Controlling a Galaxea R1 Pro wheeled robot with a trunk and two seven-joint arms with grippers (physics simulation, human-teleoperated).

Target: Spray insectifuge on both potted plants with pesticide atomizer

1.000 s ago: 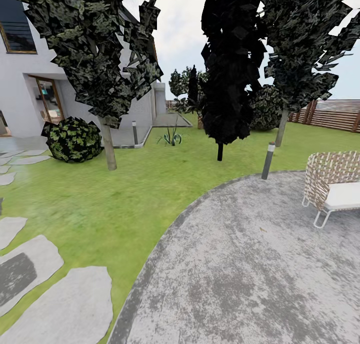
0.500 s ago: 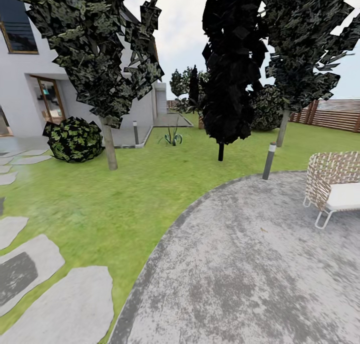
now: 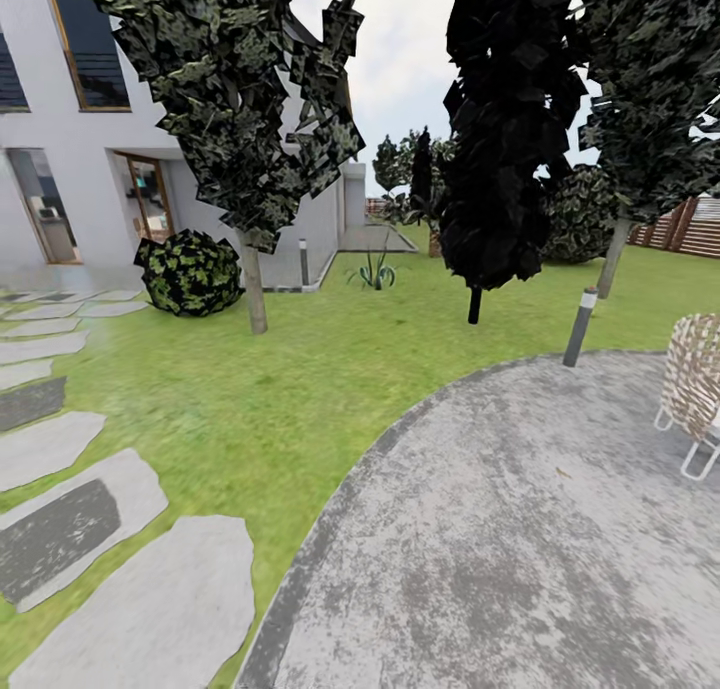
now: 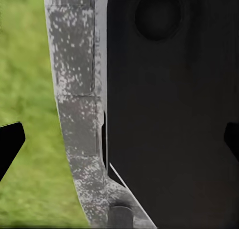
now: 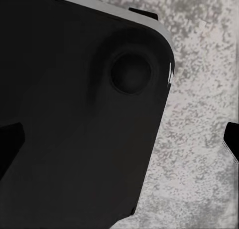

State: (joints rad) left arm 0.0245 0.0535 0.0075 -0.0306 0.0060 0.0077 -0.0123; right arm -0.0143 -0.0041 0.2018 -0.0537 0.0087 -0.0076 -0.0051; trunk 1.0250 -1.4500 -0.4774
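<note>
The garden lawn [image 3: 300, 389] lies ahead in the head view, with the round grey paved circle [image 3: 520, 529] at the lower right. The pesticide atomizer is out of view. Far off on the grass stands a small spiky-leaved plant [image 3: 375, 272]; I cannot tell whether it is in a pot. In the left wrist view my left gripper [image 4: 119, 144] is open, its dark fingertips [image 4: 10, 144] wide apart over the robot's black body [image 4: 169, 114] and the paving edge [image 4: 74, 114]. My right gripper [image 5: 119, 141] is open too, above grey paving [image 5: 199, 139], with nothing between its fingers.
Stepping stones [image 3: 150, 609] run along the left. A round dark bush [image 3: 190, 272] and a tree trunk [image 3: 254, 289] stand before the house [image 3: 60, 169]. A black tree [image 3: 500, 149], a bollard lamp [image 3: 579, 327], a wicker chair [image 3: 695, 379] and a slatted fence [image 3: 690, 231] are on the right.
The camera has turned to the left, so the whole picture has slid right: the chair is now at the right edge and more of the house shows.
</note>
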